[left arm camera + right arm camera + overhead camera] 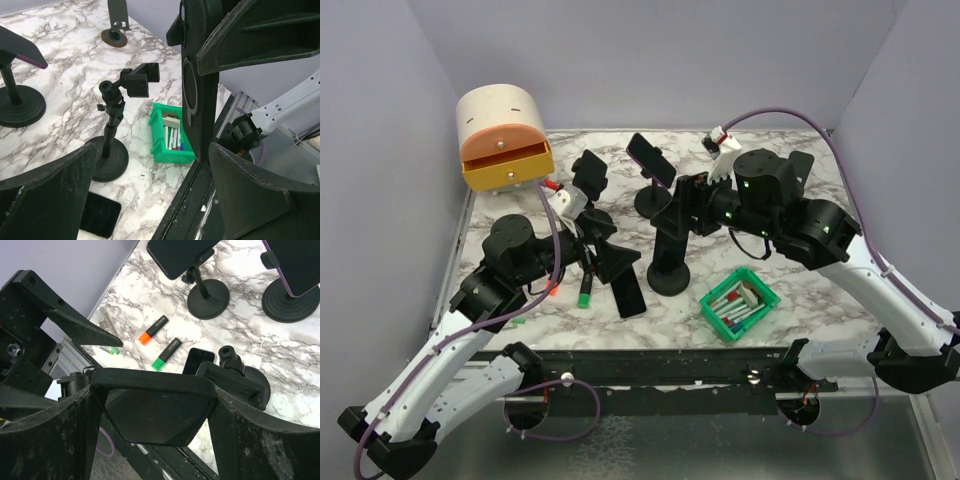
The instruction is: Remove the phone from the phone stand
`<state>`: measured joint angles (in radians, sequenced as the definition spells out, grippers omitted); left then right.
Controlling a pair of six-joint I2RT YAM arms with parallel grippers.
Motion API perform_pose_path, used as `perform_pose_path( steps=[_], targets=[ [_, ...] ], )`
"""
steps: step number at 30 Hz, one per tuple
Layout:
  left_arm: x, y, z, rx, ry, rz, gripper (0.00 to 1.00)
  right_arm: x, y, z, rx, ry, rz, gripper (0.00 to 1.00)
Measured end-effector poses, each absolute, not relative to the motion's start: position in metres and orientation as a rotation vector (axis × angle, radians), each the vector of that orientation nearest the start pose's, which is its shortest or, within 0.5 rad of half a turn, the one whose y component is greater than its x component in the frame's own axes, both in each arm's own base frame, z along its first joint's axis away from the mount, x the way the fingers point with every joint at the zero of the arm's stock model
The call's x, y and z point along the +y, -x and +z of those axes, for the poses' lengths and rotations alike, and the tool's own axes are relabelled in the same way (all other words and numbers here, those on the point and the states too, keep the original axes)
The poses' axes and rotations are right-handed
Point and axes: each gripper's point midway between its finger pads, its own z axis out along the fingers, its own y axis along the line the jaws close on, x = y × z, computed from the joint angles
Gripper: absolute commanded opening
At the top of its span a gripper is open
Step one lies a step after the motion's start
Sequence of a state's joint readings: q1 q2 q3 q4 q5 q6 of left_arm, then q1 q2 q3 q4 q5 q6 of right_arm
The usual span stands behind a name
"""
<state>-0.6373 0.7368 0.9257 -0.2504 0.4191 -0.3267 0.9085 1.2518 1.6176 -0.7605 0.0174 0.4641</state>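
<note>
Phone (155, 412) nearest lens, clamped edge to edge between right gripper (685, 205) fingers, held in air near phone stand (231, 384), apart from its clamp (stand upright on round base). Left gripper (612, 243) spread wide, just left of stand. Second phone (630, 296) flat on marble table (810, 300); green bin (740, 303) right of stand's base.

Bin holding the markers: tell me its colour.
The bin is green, clearest from the top external view.
</note>
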Motion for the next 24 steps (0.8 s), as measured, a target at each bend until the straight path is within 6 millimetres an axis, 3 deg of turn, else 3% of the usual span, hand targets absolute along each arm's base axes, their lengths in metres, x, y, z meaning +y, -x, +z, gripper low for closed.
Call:
perform_pose_path(
  steps=[5,13,24],
  targets=[
    [-0.235,-0.173,0.337,1.664,-0.611,-1.068,0.93,0.303,-0.215,0.373,2.048,0.429,0.867,0.0],
    [-0.243,-0.171,0.351,1.64,-0.628,-1.101,0.88,0.318,-0.222,0.362,2.09,0.417,0.869,0.0],
    [-0.256,-0.177,0.338,1.691,-0.63,-1.092,0.65,0.332,-0.222,0.366,2.09,0.402,0.903,0.0]
  ],
)
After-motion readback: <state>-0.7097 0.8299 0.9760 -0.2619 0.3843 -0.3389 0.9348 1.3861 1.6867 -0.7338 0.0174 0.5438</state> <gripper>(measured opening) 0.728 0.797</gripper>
